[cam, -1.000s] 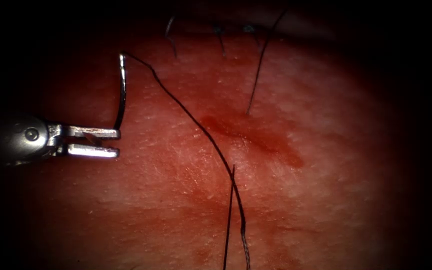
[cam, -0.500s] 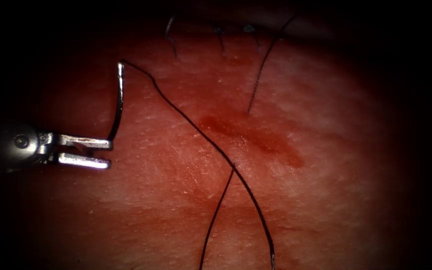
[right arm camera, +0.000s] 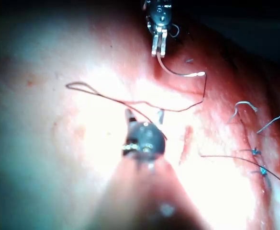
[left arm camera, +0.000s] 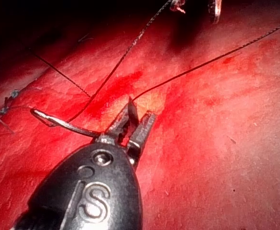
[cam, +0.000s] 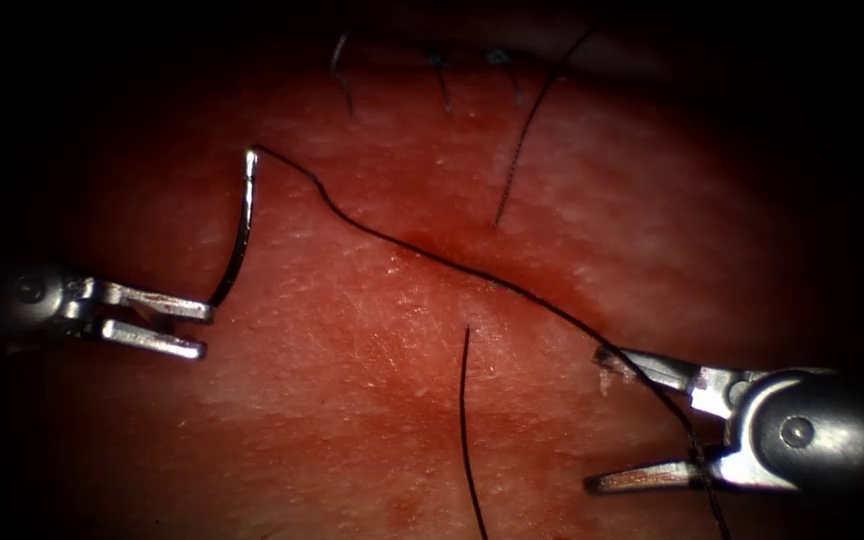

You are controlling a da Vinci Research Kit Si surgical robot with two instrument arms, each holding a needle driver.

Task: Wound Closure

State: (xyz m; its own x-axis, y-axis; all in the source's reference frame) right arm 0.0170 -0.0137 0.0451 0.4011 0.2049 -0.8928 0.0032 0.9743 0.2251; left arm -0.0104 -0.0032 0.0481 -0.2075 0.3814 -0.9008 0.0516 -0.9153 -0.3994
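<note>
Left tool grips needle clear of tissue; right tool gapes around thread.

Left steel needle driver (cam: 197,327), mid-left, pinches curved silver needle (cam: 240,232) near its tip. Black thread (cam: 432,258) trails lower right between right steel needle driver's (cam: 597,420) wide jaws. Knotted stitches (right arm camera: 259,160) apparently placed; red-stained pork tissue (cam: 352,400).

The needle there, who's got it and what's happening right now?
The left tool holds the needle near its pointed end, clear of the tissue, left of the cut. Thread trails from the needle's other end across to the right tool, whose jaws are open around it, holding nothing.
</note>
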